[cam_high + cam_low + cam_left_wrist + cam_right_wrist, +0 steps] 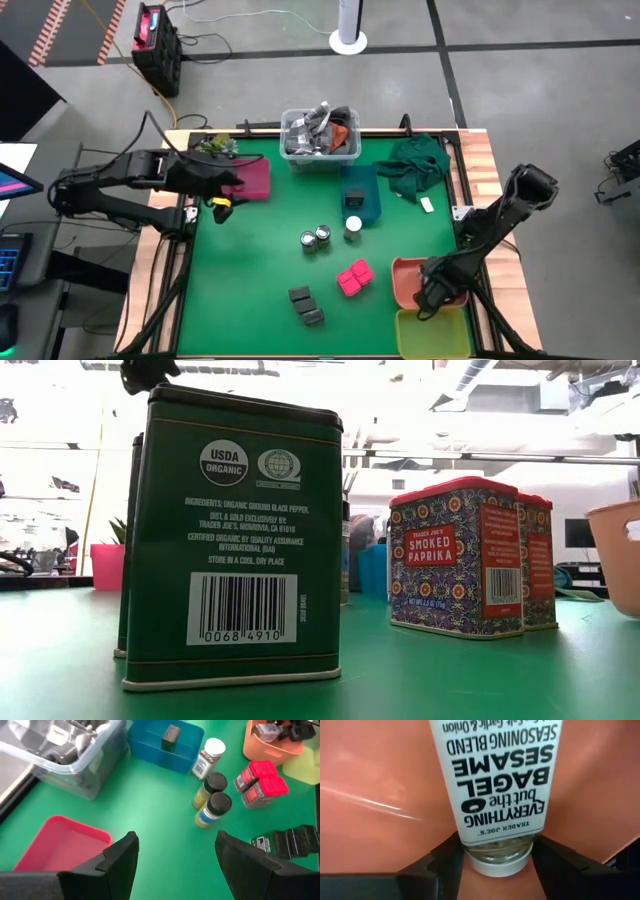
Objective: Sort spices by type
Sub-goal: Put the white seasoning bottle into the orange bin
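Note:
My right gripper (428, 290) reaches down into the orange tray (400, 272) at the table's right near corner, shut on a white-labelled seasoning jar (495, 785). My left gripper (222, 195) is open and empty above the mat beside the pink tray (258, 178). On the mat stand two dark-capped jars (315, 238), a white-capped jar (353, 228), two pink tins (353, 278) and three dark boxes (305, 305). A dark box (171, 737) stands in the blue tray (360, 195). My right gripper pinches the jar between its two fingers at its clear neck (470, 851), just beyond the white cap (499, 868). The fingers come from above and lie along the jar, which points away from them over the orange tray floor. Its far end is out of frame.
A clear bin of clutter (320, 135) and a green cloth (415, 165) sit at the far edge. A yellow tray (435, 335) lies nearer than the orange one. A small plant (215, 147) stands at the far left corner. Open mat lies at the near left.

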Controlling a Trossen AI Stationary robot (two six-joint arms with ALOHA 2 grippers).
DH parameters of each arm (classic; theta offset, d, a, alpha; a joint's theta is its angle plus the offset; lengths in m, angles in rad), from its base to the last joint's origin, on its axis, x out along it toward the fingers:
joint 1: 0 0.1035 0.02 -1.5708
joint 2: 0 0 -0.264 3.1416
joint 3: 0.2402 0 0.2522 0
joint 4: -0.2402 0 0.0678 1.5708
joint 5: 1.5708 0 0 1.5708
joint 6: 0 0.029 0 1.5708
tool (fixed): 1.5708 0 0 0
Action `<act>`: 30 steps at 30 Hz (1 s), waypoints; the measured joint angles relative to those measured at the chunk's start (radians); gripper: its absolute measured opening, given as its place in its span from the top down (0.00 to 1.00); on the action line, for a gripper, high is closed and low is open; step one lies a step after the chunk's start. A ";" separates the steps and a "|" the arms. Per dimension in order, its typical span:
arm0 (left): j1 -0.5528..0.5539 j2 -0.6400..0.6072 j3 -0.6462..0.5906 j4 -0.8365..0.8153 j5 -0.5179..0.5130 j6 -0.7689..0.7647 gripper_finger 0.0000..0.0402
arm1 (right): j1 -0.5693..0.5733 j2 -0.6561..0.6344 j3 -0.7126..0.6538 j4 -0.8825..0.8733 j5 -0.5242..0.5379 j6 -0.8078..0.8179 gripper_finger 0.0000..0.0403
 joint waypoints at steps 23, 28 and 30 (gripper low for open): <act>0.000 0.001 0.010 -0.031 -0.043 0.004 0.38 | -0.107 -0.252 0.028 -0.190 0.004 -0.175 0.67; 0.000 0.001 0.010 -0.031 -0.045 0.015 0.38 | -0.134 -0.275 0.029 -0.164 -0.011 -0.300 0.66; 0.000 0.001 0.010 -0.031 -0.045 0.017 0.38 | -0.138 -0.275 0.029 -0.150 -0.015 -0.323 0.59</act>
